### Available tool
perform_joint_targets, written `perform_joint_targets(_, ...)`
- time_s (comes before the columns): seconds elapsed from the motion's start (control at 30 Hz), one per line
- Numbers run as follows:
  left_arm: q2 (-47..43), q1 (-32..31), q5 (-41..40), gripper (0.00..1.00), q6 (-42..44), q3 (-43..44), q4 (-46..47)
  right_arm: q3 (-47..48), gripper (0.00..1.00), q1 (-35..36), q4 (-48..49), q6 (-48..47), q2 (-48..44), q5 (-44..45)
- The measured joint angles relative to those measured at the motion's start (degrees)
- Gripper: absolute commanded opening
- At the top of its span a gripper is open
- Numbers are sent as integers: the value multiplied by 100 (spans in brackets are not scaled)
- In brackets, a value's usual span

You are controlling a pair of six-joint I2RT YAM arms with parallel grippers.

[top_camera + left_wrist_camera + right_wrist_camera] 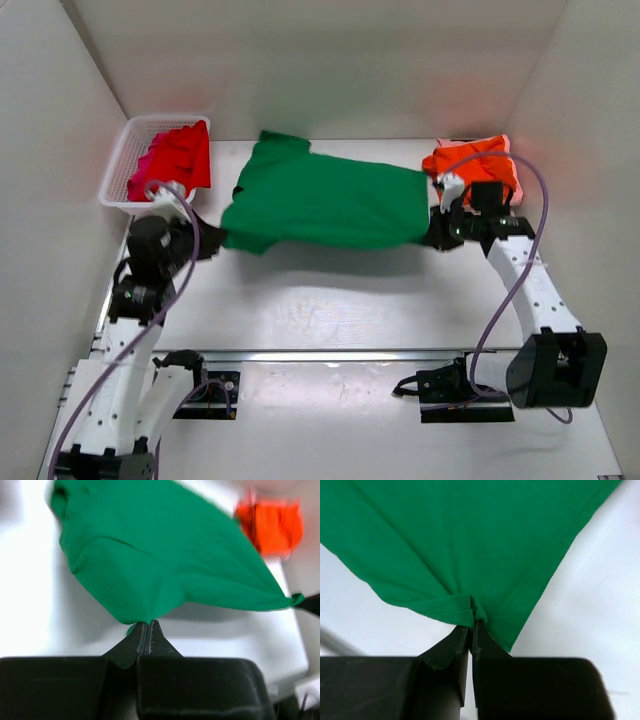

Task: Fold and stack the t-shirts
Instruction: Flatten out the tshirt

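Cloth, bright green and plain: the green t-shirt [325, 205] is pulled out lengthwise over the table, between my two pincers, with a shadow beneath it. My left pincer [147, 630] is clamped on its edge at nine o'clock of the overhead view. My right pincer [471, 627] is pinched shut on a bunched hem corner at three o'clock. An orange t-shirt [475, 165] lies folded at two o'clock, partly behind my right wrist. Red and magenta t-shirts [175, 160] sit in the white basket [120, 160] at ten o'clock. My left wrist view is blurred.
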Motion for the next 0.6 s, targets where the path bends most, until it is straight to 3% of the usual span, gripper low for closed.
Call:
perform_joint_targets(0.2, -1250, -938, -195, 0, -181, -1235, -691, -1357, 0, 299, -732, 765, -973, 129)
perform_joint_targets(0.33, -1705, -1049, -177, 0, -413, -1484, -988, -1550, 0, 763, -1287, 1381, -1305, 297)
perform_joint_targets(0.43, -1836, -1104, -179, 0, -533, -1565, -1130, -1593, 0, 267, -1600, 1740, -1329, 162)
perform_joint_targets(0.6, -1773, -1071, -195, 0, -575, -1749, -966, -2015, 0, 302, -1670, 1982, -1362, 122)
